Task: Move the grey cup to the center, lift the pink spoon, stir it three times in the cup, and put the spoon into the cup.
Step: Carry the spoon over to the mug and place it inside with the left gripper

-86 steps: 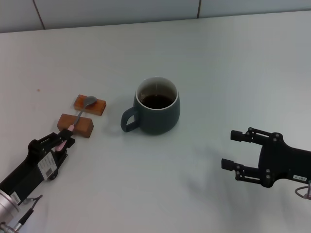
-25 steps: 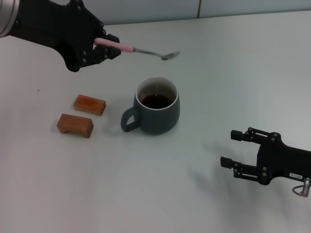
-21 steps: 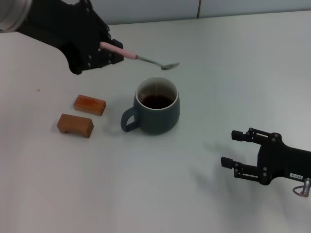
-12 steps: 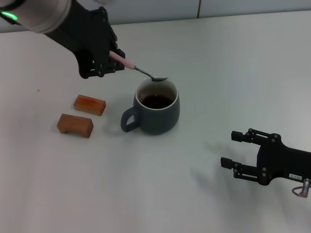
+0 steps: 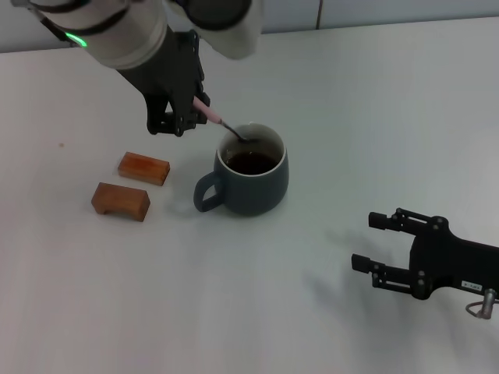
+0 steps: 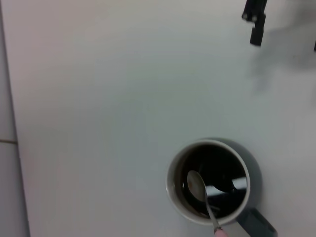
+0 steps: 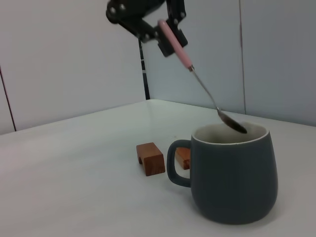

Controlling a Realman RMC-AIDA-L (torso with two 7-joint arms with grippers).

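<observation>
Table (image 5: 351,117) white, wall tiled; left gripper (image 5: 189,117) clamps pink spoon (image 5: 221,121) over grey cup (image 5: 251,181); right gripper (image 5: 382,245) spread.

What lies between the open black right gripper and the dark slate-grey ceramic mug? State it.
Nothing: in the head view only bare white tabletop separates the right gripper from the grey mug. The left gripper holds the pink-handled spoon above the mug.

Grey cup (image 5: 251,181) upright; pink spoon (image 5: 222,123) tilted over rim.

In the left wrist view the pink spoon (image 6: 206,205) runs off the picture's edge at its handle, the grey cup (image 6: 208,182) loses part of its handle there, and the right end effector (image 6: 255,19) is cut off.
</observation>
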